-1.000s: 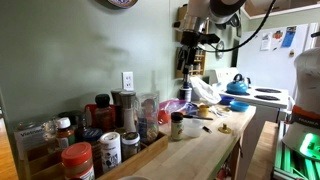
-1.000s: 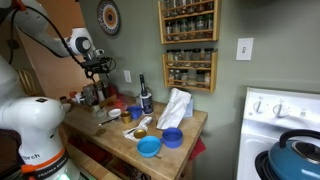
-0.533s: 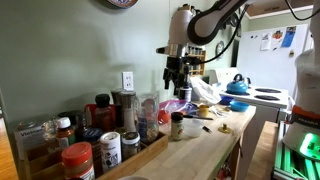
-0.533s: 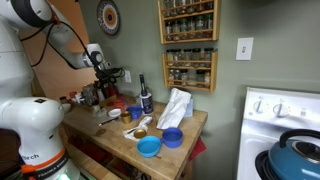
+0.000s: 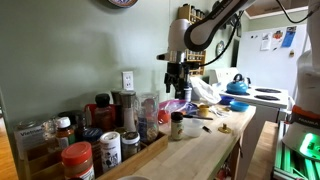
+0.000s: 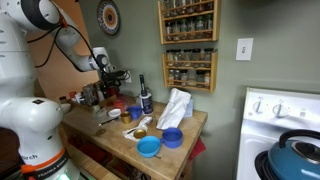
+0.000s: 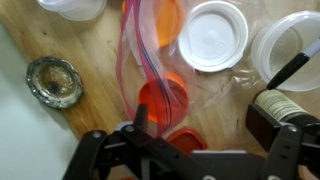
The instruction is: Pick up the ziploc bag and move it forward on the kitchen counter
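Observation:
In the wrist view the clear ziploc bag point(image 7: 158, 72), with a red and blue zip line, lies flat on the wooden counter point(image 7: 90, 45) over orange lids point(image 7: 162, 100). My gripper point(image 7: 205, 116) hangs above it, open and empty, with one dark finger on each side of the bag's lower part. In both exterior views the gripper point(image 5: 177, 76) point(image 6: 113, 79) hovers a little above the cluttered back of the counter, near the wall. The bag shows there as a pink-purple patch point(image 5: 173, 104).
White lids point(image 7: 217, 35) and clear tubs point(image 7: 290, 45) lie beside the bag, and a metal tin point(image 7: 55, 81) sits to its left. Jars and bottles point(image 5: 110, 110) line the wall. A crumpled white bag point(image 6: 177, 105), blue bowls point(image 6: 149, 147) and a stove with a blue kettle point(image 5: 237, 85) stand nearby.
The arm has swung toward the wall and come down from well above the counter to just over the bag. In the last half second it barely moved.

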Controlling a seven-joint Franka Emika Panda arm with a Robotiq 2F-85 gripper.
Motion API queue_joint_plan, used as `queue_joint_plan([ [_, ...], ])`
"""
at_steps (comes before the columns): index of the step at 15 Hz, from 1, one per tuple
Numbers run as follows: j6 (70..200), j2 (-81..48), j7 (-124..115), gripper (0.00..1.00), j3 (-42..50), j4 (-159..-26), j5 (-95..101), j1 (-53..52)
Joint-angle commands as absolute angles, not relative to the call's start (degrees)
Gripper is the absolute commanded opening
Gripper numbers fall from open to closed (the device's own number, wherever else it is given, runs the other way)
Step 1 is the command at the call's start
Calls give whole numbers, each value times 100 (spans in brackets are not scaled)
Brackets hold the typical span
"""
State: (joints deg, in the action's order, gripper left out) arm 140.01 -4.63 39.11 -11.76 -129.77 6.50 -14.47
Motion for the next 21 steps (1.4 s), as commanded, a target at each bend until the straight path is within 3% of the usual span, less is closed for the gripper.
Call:
queue_joint_plan([
  [1,14181,-735,3615,100,-1129,-12885,1177,-1293],
  [8,14240,-1406,3473,100,-1035,-12484,1581,-1091],
  [9,14214,-1503,3515,94,-1050,-12406,1546,-1071],
  [10,14144,-1580,3541,74,-1064,-12331,1514,-1060],
  [16,14108,-1833,3577,27,-1104,-12158,1469,-1041],
  [19,14021,-1657,3683,4,-1208,-12249,1314,-1008],
  [21,13970,-1464,3708,0,-1278,-12358,1235,-996],
])
